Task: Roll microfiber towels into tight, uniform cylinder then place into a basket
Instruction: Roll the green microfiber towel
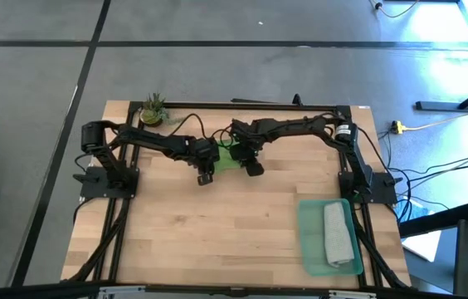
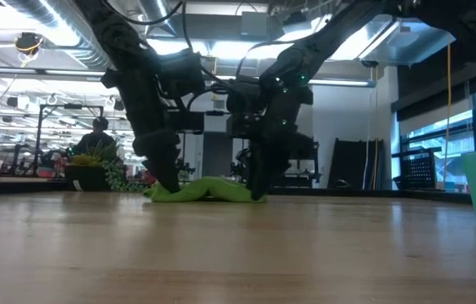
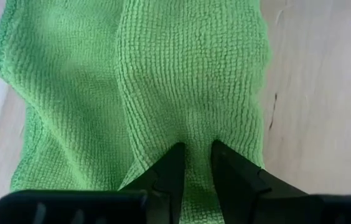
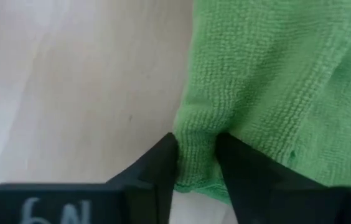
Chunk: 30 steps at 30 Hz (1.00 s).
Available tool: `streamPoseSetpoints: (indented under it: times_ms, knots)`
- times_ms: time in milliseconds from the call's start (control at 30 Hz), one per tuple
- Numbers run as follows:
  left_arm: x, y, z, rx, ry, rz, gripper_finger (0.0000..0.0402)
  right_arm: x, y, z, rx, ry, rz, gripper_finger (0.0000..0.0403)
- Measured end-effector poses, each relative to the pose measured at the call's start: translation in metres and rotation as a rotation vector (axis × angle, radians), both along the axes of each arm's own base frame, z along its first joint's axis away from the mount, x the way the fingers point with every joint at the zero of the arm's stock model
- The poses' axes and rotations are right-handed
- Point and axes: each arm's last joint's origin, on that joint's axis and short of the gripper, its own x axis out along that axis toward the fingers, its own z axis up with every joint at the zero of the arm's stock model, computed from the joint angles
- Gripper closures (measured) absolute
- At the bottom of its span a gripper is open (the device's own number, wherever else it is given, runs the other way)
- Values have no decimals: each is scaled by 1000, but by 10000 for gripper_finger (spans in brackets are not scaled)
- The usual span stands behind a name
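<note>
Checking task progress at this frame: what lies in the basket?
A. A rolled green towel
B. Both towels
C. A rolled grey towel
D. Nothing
C: the high view shows the grey towel rolled up inside the basket at the table's near right corner, while the green towel is out on the table between the two grippers.
</note>
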Motion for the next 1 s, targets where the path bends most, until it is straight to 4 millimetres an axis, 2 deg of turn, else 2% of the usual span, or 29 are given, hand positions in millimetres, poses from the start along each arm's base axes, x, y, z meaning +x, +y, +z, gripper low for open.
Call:
streamPoseSetpoints:
  times_ms: [200, 267, 467, 767, 1000]
  knots:
    - [-1, -1, 1, -28, -4, -2, 324, 1, 0, 0, -27, -2, -7, 374]
    - [-2, -1, 2, -37, -5, 15, 324, 1, 0, 0, -19, -3, -6, 389]
    - [-9, -1, 11, -8, 20, 59, 324, 2, -1, 5, 37, 13, 6, 394]
    - [-25, 2, 50, 95, -53, 116, 324, 4, -11, 25, 225, 21, 21, 395]
    - [-35, 2, 77, 154, -153, 141, 324, -2, -20, 28, 379, -4, 7, 395]
